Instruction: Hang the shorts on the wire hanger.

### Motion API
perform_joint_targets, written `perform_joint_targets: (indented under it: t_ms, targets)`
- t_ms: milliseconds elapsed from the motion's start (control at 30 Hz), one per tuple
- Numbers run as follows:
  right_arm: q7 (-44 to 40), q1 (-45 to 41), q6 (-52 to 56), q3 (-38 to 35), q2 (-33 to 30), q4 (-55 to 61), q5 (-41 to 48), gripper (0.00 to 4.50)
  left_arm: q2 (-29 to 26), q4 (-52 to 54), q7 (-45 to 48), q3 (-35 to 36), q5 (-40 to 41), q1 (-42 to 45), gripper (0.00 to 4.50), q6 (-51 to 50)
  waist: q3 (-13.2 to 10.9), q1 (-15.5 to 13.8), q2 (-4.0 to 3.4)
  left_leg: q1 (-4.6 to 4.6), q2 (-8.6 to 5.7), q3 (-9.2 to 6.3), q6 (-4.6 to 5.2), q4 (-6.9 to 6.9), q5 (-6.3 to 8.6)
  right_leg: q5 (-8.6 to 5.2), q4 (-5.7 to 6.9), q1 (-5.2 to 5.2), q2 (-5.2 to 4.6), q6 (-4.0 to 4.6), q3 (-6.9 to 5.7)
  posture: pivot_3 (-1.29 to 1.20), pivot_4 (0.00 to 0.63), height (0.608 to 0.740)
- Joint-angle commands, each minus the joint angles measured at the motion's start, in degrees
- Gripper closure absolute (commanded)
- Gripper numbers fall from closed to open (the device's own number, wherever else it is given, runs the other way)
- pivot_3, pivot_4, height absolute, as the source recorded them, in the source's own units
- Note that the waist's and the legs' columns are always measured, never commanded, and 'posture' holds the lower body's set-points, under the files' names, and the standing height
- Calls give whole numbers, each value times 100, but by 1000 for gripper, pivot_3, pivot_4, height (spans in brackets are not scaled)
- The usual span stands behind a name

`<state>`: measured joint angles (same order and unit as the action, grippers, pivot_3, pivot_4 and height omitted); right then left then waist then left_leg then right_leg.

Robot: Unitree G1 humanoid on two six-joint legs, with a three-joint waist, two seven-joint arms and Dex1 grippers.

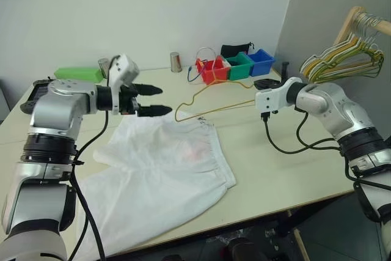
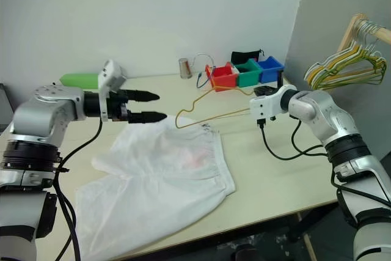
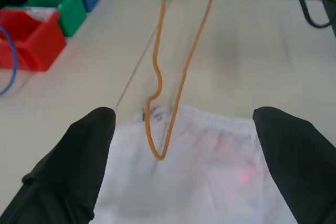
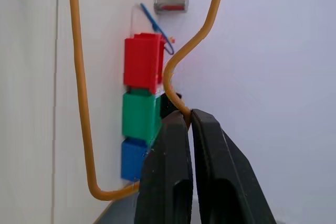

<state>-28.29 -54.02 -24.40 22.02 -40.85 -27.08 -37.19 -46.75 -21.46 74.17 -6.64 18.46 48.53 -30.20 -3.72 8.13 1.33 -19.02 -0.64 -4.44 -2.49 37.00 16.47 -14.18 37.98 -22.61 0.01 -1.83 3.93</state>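
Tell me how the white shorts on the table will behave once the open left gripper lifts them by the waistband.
The shorts lie in soft folds and look thin, so they will probably drape limply and weigh little. The gathered waistband should bunch between the left gripper fingers, likely grippable. One pinch may leave the far side sagging below the wire hanger.

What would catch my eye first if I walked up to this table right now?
Probably the wire hanger, a thin yellow-gold triangle held above the table, pinched in the shut right gripper. Its far corner dips toward the waistband of the shorts, which lie spread white across the near side of the table. Facing it from the other side, the left gripper hangs open above the shorts.
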Motion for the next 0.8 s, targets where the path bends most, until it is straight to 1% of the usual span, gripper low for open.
perform_joint_targets:
  t_ms: [33, 200, 367, 500, 667, 800]
  targets:
    - [73, -210, 88, -207, 102, 686, 33, 4467, 141, -356, 126, -107, -320, 396, 0, 551, 0, 3, 0, -1, 3, 1, 0, 0, 0, 0, 0, -1, 0, 0, 1, -120, 0, 740]
    - [23, -163, 258, -257, 186, 1185, 11, 4467, 271, -509, 321, -277, -578, 357, 0, 889, 0, 32, 0, -1, 9, 1, 1, -1, 0, 0, 1, -4, 2, 0, 1, -128, 0, 740]
    - [26, -161, 301, -232, 179, 1268, -18, 4467, 281, -536, 457, -358, -760, 299, 0, 967, 0, 84, 0, -1, 10, 2, 1, 1, 0, 0, 4, -4, 2, 0, 2, -134, 0, 740]
    - [96, -228, 254, -211, 150, 1190, -93, 4500, 247, -559, 517, -350, -865, 281, 672, 933, 0, 135, 0, -1, 10, 0, 1, 0, 0, 0, 5, -3, 2, 0, 1, -133, 0, 740]
    - [204, -335, 153, -198, 178, 1037, -167, 4500, 194, -576, 557, -372, -1013, 183, 1836, 1020, 0, 159, 0, 0, 10, 0, 1, -1, 0, 0, 4, -4, 2, 0, 2, -128, 0, 740]
    - [232, -375, 98, -191, 187, 948, -199, 4500, 235, -595, 467, -280, -1026, 169, 2597, 1025, 0, 163, 0, -1, 12, 0, 1, -1, 1, 0, 5, -5, 2, 0, 2, -124, 0, 740]
